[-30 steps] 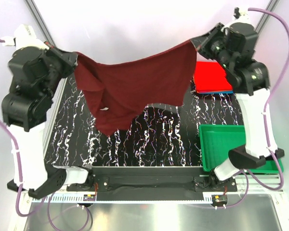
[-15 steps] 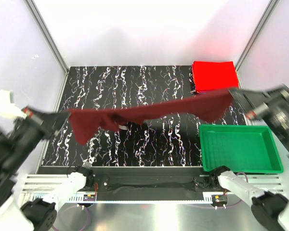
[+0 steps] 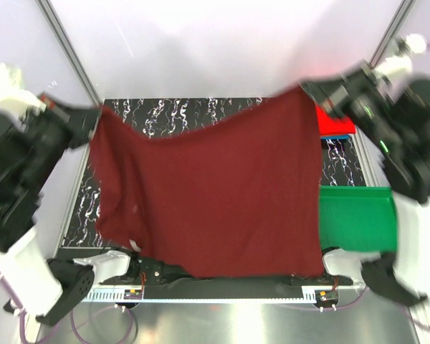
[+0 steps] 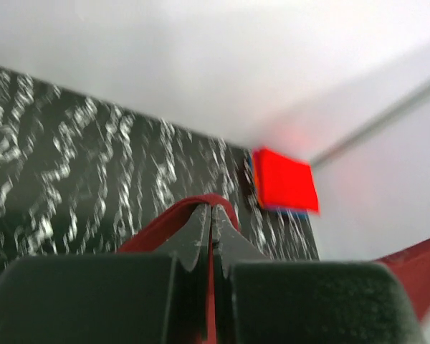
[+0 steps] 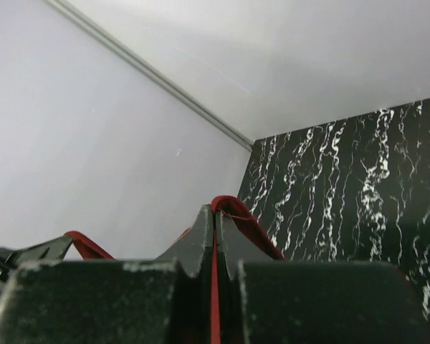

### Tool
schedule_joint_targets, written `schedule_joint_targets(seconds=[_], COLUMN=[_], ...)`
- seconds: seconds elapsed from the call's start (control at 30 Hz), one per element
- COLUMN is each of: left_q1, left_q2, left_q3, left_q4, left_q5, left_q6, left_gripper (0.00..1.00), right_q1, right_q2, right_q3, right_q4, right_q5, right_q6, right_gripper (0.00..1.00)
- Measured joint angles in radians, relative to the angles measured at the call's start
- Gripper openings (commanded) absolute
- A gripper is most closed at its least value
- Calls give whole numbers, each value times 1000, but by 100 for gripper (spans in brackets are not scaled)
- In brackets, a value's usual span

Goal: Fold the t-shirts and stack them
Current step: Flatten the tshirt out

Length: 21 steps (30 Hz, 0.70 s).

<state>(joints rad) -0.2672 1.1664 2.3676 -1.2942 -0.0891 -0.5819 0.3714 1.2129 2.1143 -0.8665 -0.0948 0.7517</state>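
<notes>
While held up in the air by its two top corners, hangs wide open like a curtain, talking about the dark maroon t-shirt [image 3: 208, 193] here. Plain soft cloth, no print visible, top edge sagging a bit in the middle. Bottom hem covering the near edge of the desk [image 3: 179, 109] in the overhead view. Mostly smooth, just a few soft wrinkles and a small pale bit at the lower left. Blocks most of the black, white-veined surface from sight.

Left hand [image 3: 93, 113] pressed together on the upper left corner, with a red fold poking up between the fingertips in the wrist view. Same deal on the right hand [image 3: 306, 91]: pinched tight on the upper right corner, a loop of maroon cloth squeezed between the two fingers. Both a bit motion-blurred from above.

Over at the far right corner, peeking out behind the hanging cloth: bright red t-shirt [image 3: 335, 120] lying flat and folded, on top of a blue t-shirt [image 3: 340, 135] showing only as a thin edge. Nearer on the right, green tray [image 3: 355, 218], partly hidden by the maroon cloth.
</notes>
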Motion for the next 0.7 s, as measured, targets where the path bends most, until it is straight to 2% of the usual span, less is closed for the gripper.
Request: schedule_joint_targets(seconds=[0.13,0.27,0.5,0.7], left_q1=[0,0,0,0], left_q2=[46,86,61,12], left_q3=[-40,49,79,59], left_q4=[173,298,468,522], left_q5=[-101,-137,-160,-175], left_q6=[9,26,57,80], left_gripper=[0,0,0,0], right_q1=[0,0,0,0], right_q2=[229,345,336,272], right_q3=[158,252,341,341], right_q4=[85,127,224,270], right_q5=[5,22,55,78], right_q6=[4,18,27,12], right_gripper=[0,0,0,0])
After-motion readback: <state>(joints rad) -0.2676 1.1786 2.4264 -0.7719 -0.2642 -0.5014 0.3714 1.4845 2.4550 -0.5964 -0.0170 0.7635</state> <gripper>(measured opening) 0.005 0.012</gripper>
